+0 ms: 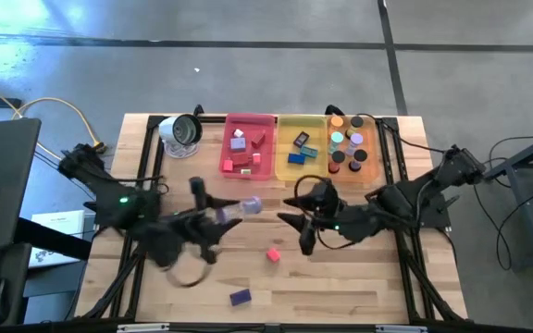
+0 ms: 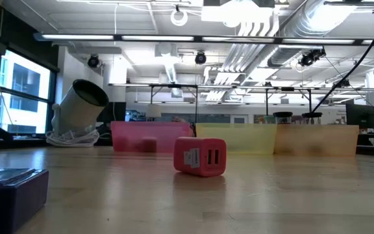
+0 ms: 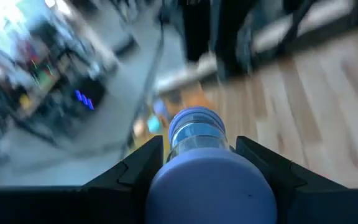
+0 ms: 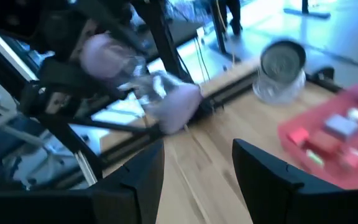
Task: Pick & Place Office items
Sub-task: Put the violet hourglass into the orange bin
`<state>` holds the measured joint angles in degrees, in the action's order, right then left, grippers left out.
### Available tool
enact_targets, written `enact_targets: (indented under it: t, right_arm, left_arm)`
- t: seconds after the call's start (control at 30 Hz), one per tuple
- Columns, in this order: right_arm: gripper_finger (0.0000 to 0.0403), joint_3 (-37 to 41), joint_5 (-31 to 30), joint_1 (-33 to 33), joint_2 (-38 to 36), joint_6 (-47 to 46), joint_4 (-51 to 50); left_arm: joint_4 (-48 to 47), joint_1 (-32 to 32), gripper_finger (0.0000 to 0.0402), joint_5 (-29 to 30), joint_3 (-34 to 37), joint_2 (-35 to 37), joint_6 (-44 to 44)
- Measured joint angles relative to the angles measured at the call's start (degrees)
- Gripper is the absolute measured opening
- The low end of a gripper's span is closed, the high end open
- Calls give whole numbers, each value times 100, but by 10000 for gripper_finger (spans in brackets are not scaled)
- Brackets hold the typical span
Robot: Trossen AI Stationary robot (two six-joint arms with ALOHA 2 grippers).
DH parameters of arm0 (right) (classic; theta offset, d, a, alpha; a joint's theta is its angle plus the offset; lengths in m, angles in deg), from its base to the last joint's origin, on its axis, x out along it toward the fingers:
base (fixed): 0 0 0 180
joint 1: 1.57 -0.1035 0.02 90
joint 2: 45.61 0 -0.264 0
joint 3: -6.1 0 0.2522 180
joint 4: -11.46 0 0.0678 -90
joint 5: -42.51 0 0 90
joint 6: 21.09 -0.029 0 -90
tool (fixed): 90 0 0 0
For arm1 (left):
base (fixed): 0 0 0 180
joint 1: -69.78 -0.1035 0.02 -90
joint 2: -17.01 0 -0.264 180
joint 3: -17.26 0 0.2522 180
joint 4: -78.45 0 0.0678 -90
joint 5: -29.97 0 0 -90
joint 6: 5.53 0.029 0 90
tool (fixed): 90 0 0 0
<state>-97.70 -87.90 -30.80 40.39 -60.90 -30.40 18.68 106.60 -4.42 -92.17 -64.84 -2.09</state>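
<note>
I'm holding a lavender cylinder (image 1: 237, 211) in the left gripper (image 1: 220, 215), its fingers clamped on either side of the piece, and I'm carrying it above the middle of the table (image 1: 378, 287), short of the trays. The right gripper (image 1: 302, 217) is hovering just beside it with its fingers spread and nothing between them.

Most of the sorting looks done to me: the pink tray (image 1: 268, 122) is holding several red, pink and lavender pieces, the yellow tray (image 1: 285, 123) has blue, teal and black ones, and the orange tray (image 1: 375, 125) is full of upright sand timers. What I'm judging as left: the cylinder in my grip, a red block (image 1: 273, 253) lying on the bare wood near the front, and a purple block (image 1: 240, 297) nearer the front edge (the silver-and-white round thing (image 1: 183, 131) beside the pink tray isn't mine to move).
</note>
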Motion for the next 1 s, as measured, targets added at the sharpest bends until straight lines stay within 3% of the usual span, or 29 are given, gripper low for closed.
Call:
enact_targets:
  t: [0.2, 0.5, 0.77, 0.9, 1.0]
  right_arm:
    - [178, 0, 20, 197, 0, 635, 960]
    - [178, 0, 76, 476, 0, 825, 1523]
    - [207, 2, 673, 503, 20, 766, 1764]
    - [248, 4, 1689, 523, 40, 1173, 1827]
    - [272, 5, 1976, 586, 129, 1231, 2003]
  left_arm:
    - [1076, 533, 176, 199, -1, 349, 924]
    - [1007, 652, 176, 199, -1, 498, 1055]
    - [971, 650, 176, 202, 1, 518, 1356]
    - [976, 650, 176, 202, 1, 522, 1376]
    - [983, 634, 176, 202, 1, 525, 1393]
